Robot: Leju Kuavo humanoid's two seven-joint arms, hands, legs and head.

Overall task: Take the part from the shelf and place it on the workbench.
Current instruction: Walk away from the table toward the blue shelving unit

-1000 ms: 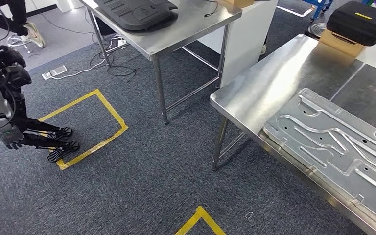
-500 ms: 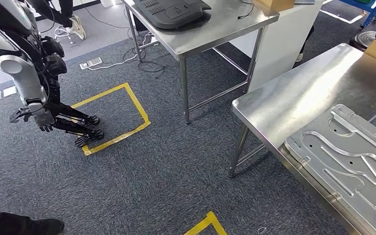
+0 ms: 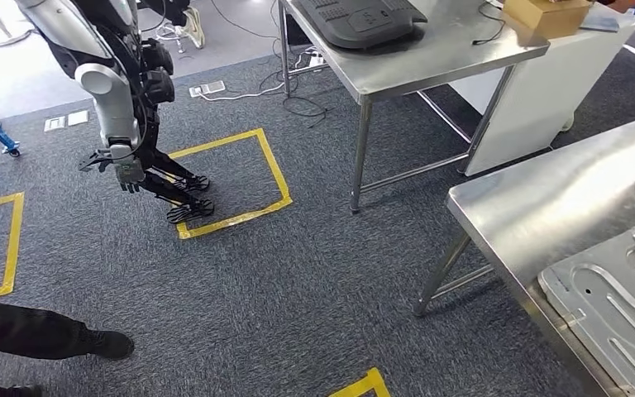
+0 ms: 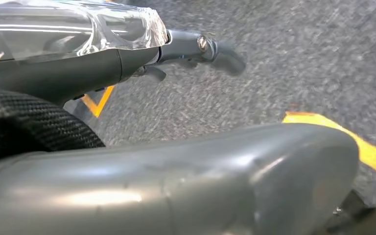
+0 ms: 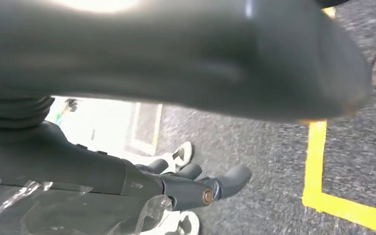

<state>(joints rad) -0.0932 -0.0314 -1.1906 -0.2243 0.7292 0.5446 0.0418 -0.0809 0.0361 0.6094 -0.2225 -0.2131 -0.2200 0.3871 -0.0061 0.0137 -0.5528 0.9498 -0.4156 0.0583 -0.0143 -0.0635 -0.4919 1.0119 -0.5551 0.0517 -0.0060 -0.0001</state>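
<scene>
The part, a stamped grey metal panel [image 3: 620, 306] with raised channels, lies flat on the steel workbench [image 3: 546, 190] at the lower right of the head view. My left hand [image 4: 127, 58] hangs over grey carpet, its thick thumb [image 4: 200, 181] and dark fingers [image 4: 220, 51] spread apart, holding nothing. My right hand [image 5: 122, 178] also hangs over carpet, its thumb [image 5: 200, 58] apart from the fingers [image 5: 225, 183], with nothing in it.
Another humanoid robot [image 3: 116, 99] stands by a yellow tape square [image 3: 231, 186] at upper left. A second steel table [image 3: 430, 54] carries a black case [image 3: 360, 16] and a cardboard box [image 3: 546, 15]. A person's dark leg [image 3: 41, 335] is at lower left.
The whole head view has swung left: the workbench and panel slid toward the right edge, the other robot came further into the picture, and a person's leg appeared at lower left.
</scene>
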